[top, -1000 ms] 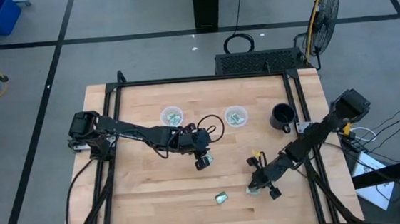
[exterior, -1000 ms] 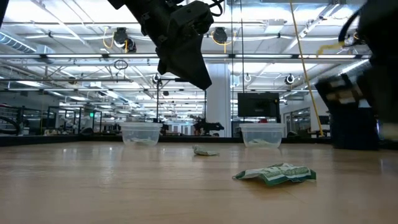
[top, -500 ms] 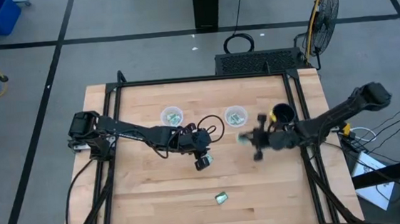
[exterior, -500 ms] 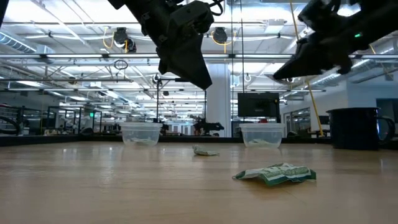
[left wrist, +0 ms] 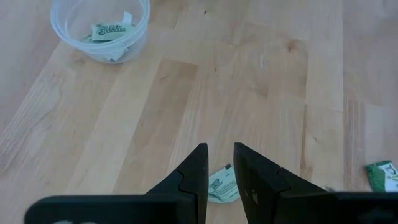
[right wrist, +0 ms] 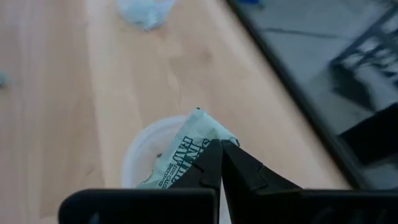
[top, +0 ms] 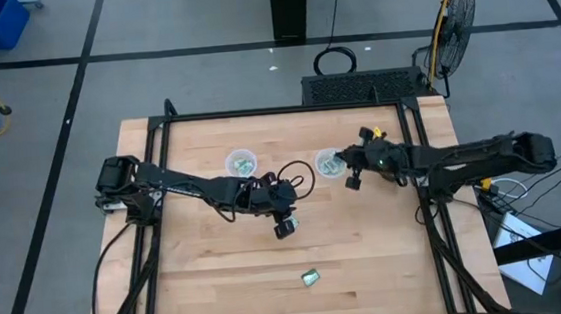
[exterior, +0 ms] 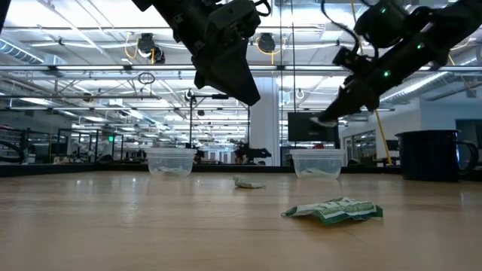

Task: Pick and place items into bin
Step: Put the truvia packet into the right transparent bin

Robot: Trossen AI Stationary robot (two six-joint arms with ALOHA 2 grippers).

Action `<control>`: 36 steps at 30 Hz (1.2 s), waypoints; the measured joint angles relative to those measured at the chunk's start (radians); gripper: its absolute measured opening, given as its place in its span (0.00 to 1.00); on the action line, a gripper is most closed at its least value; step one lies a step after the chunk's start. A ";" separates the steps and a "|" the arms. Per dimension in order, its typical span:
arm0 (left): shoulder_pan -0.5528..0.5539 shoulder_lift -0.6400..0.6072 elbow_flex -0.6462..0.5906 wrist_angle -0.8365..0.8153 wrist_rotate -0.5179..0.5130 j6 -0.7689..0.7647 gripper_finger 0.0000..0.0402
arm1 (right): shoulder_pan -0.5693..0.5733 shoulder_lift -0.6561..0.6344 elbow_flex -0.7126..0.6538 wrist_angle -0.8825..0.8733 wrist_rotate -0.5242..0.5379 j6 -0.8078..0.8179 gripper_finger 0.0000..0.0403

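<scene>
R gripper (top: 342, 163) swung up from front edge w/ packet (right wrist: 186, 151), now clamped on it over right cup (top: 330, 162); drop seems next. L gripper (left wrist: 219, 180) unmoved mid-table, fingers slightly apart, empty, above another packet (left wrist: 221, 185).

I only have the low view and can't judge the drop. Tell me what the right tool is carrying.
Observer: The right tool is shut on a flat green-and-white paper packet.
Operator: Say what it's aimed at.
Observer: Its wrist camera looks past the packet into a clear round plastic cup.
Operator: Report the left tool.
Observer: The left tool hangs open above another green-and-white packet lying on the wooden table.
</scene>
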 joint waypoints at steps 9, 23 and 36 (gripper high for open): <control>0.000 0.000 0.000 -0.001 0.000 0.002 0.20 | -0.104 0.137 0.000 0.022 -0.180 -0.055 0.00; 0.000 0.000 0.000 -0.001 0.000 0.001 0.20 | -0.172 0.272 0.002 0.145 -0.280 -0.081 0.00; 0.000 0.000 0.000 -0.003 0.000 0.001 0.20 | -0.186 0.348 0.002 0.177 -0.283 -0.073 0.08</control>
